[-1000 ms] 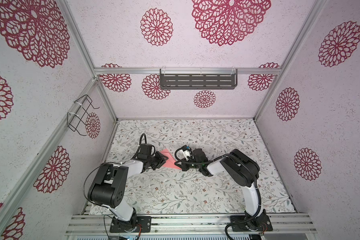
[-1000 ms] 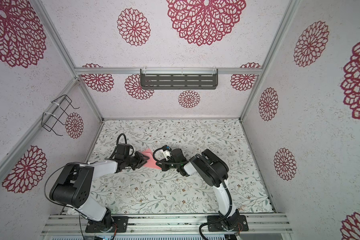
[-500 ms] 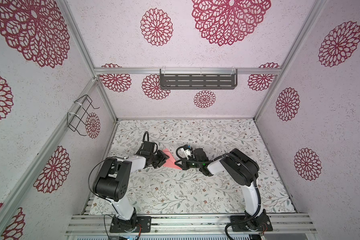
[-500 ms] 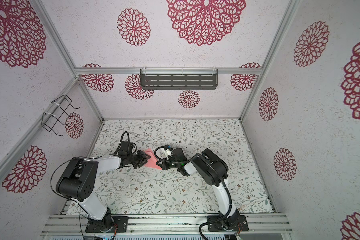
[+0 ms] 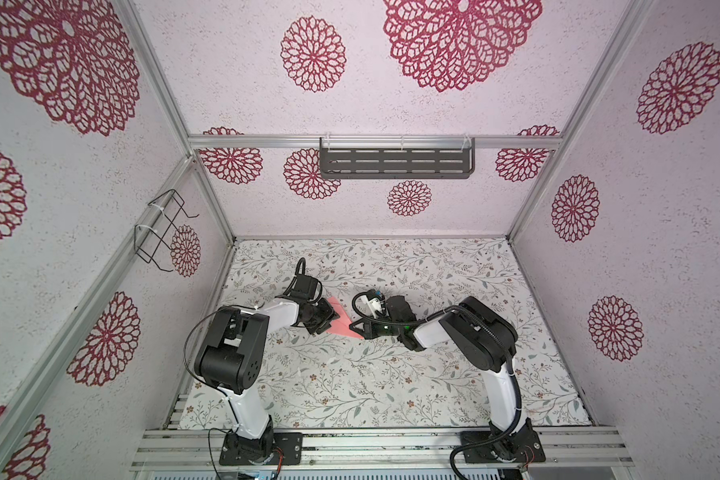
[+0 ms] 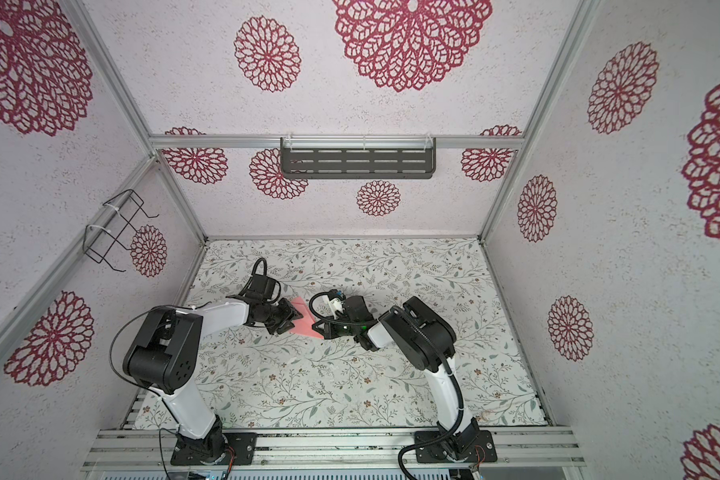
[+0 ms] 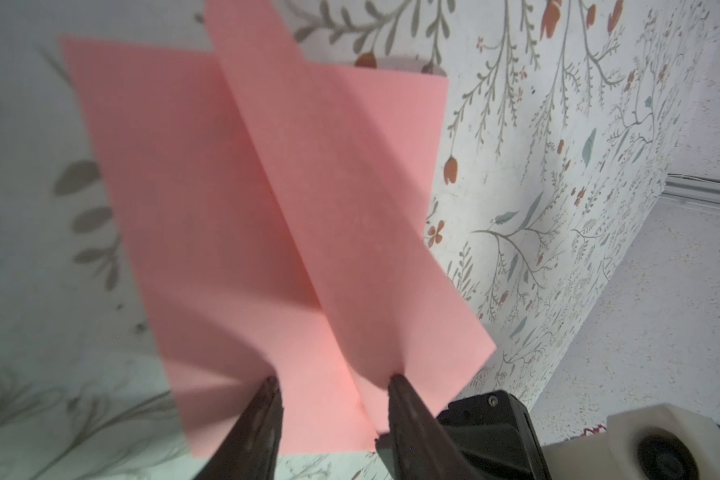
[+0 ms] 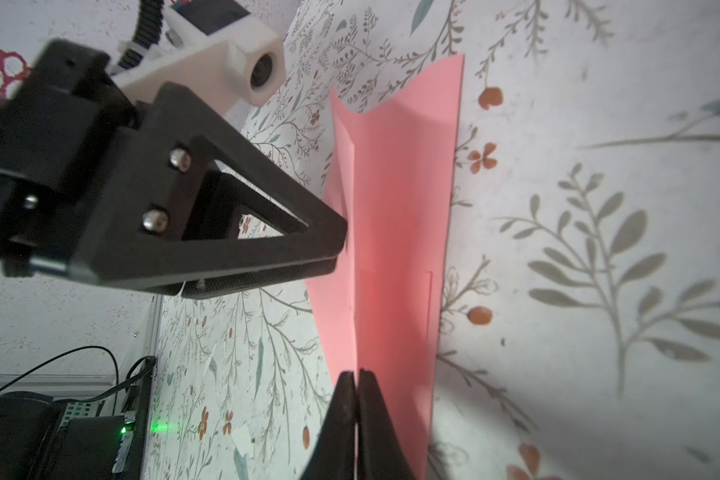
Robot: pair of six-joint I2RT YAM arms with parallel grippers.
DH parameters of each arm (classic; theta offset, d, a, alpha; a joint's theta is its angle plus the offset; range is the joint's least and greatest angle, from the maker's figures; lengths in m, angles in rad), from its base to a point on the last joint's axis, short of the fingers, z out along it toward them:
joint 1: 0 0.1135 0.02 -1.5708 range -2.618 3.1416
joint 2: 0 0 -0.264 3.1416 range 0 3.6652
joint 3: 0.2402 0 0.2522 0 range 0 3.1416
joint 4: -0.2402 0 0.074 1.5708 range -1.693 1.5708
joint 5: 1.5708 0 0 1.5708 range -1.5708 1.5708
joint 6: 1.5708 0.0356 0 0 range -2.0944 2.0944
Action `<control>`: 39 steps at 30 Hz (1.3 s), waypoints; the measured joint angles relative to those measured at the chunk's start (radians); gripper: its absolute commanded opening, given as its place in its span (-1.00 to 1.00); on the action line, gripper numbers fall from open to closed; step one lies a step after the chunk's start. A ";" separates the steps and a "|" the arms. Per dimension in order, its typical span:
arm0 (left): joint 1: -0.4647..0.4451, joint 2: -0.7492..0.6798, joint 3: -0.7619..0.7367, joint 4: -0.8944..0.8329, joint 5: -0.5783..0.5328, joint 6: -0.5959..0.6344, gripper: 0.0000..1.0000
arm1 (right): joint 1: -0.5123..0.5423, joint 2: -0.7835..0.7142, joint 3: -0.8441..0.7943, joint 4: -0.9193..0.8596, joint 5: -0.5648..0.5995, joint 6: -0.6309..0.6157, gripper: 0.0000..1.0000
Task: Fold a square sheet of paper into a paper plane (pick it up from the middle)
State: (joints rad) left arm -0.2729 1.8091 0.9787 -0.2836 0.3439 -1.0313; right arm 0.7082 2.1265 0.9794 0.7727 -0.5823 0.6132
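We count one paper plane, salmon-pink, lying low over the floral worktop in both top views, and two claws, one at each side of it and both touching it. In the right wrist view the centre crease runs straight away from the right claw, whose fingers are pressed together on that crease. The left claw meets the same ridge from the side. Its fingers are partly apart and press against one side of the raised fold without pinching it. We judge that the next move depends on the right claw's pinch, since only that claw holds the paper.
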 measured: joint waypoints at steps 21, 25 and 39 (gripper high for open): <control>-0.030 0.058 0.122 -0.200 -0.108 -0.028 -0.26 | -0.052 0.019 0.120 -0.258 -0.115 0.007 -0.79; -0.034 0.079 0.156 -0.238 -0.113 -0.034 -0.24 | -0.058 0.028 0.154 -0.311 -0.140 -0.006 -0.80; -0.043 0.048 0.109 -0.192 -0.129 -0.029 -0.42 | -0.058 0.045 0.177 -0.322 -0.219 -0.016 -0.70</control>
State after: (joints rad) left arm -0.3164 1.8568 1.0882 -0.4759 0.2146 -1.0603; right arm 0.6502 2.1719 1.1561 0.4511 -0.8009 0.5968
